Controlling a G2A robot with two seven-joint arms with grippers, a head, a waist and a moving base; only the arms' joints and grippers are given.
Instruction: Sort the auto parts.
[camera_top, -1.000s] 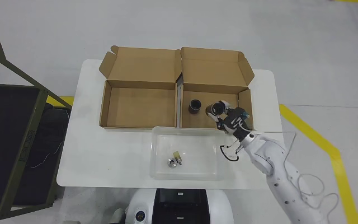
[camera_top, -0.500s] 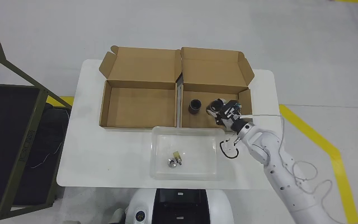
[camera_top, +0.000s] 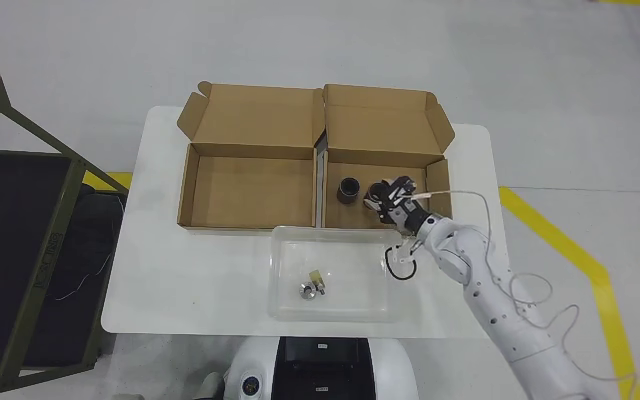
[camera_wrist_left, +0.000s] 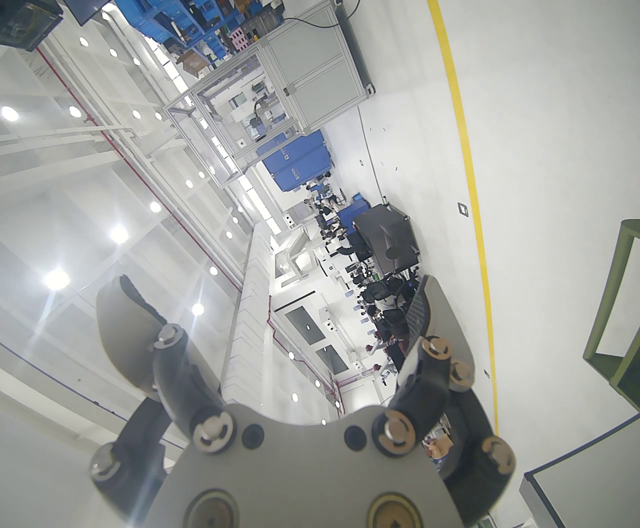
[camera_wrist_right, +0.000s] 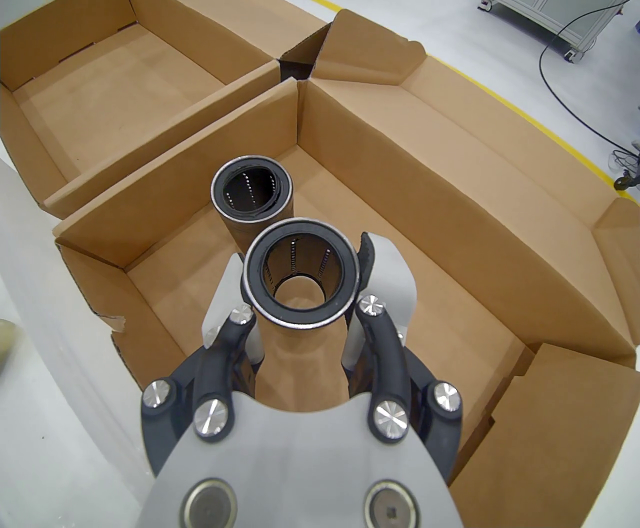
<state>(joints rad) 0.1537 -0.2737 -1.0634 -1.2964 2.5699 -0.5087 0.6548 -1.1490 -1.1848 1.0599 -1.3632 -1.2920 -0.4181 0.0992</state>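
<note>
White tabletop (camera_top: 200, 290) carries a clear plastic tray (camera_top: 350, 260) of small metal parts (camera_top: 313, 288) and, beyond it, an open brown cardboard left box (camera_top: 250, 190) and a matching right box (camera_top: 385, 128). Inside the right box, the right gripper (camera_wrist_right: 302, 260) is clamped on an upright black-rimmed grey metal bearing sleeve (camera_wrist_right: 300, 320), just beside a second such sleeve (camera_wrist_right: 245, 227) standing on the box floor. The left gripper (camera_wrist_left: 272, 300) has its fingers spread wide, holding nothing.

Bright even light, ceiling lamps (camera_wrist_left: 56, 279) flaring, soft shadows, edges seemingly bowed.
</note>
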